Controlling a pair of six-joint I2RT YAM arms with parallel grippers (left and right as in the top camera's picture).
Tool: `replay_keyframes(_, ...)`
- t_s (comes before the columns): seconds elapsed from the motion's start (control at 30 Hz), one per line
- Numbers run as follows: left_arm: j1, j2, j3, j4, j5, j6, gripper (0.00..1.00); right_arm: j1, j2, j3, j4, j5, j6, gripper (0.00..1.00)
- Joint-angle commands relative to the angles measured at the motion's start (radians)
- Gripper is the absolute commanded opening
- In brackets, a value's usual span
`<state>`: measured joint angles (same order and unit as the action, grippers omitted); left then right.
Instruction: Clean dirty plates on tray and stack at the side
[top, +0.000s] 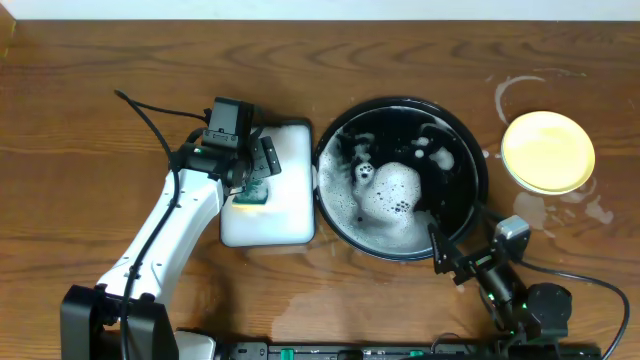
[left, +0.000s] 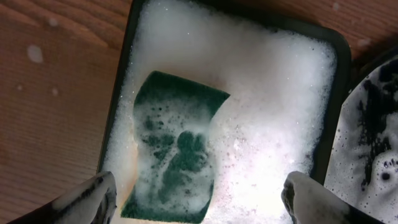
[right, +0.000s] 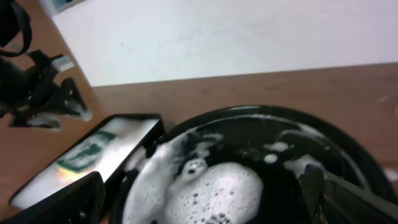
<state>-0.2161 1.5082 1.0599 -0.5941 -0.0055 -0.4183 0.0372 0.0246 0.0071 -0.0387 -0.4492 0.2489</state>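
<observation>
Only overhead shows the yellow plate (top: 547, 152) beyond the tray (top: 460, 160) rim; left gripper (left: 200, 196) wide over sponge (left: 174, 155), right gripper (right: 199, 199) wide.

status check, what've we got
Left end effector open over sponge, right end effector open by sudsy tray. Yellow plate at the side. Nothing blocking.
</observation>
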Motion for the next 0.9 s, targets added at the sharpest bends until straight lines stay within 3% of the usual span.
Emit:
replay_keyframes(0.0,0.003,0.003,0.003,-0.001,-0.005,0.003,0.87,0.009,-0.020,-0.002,-0.006,0.042,-0.090,0.99)
replay_keyframes(0.23,0.003,0.003,0.003,-0.001,-0.005,0.003,0.87,0.005,-0.020,-0.002,-0.007,0.060,-0.256,0.99)
replay_keyframes(0.87,0.003,0.003,0.003,-0.001,-0.005,0.003,0.87,0.005,-0.019,-0.002,-0.006,0.049,-0.257,0.99)
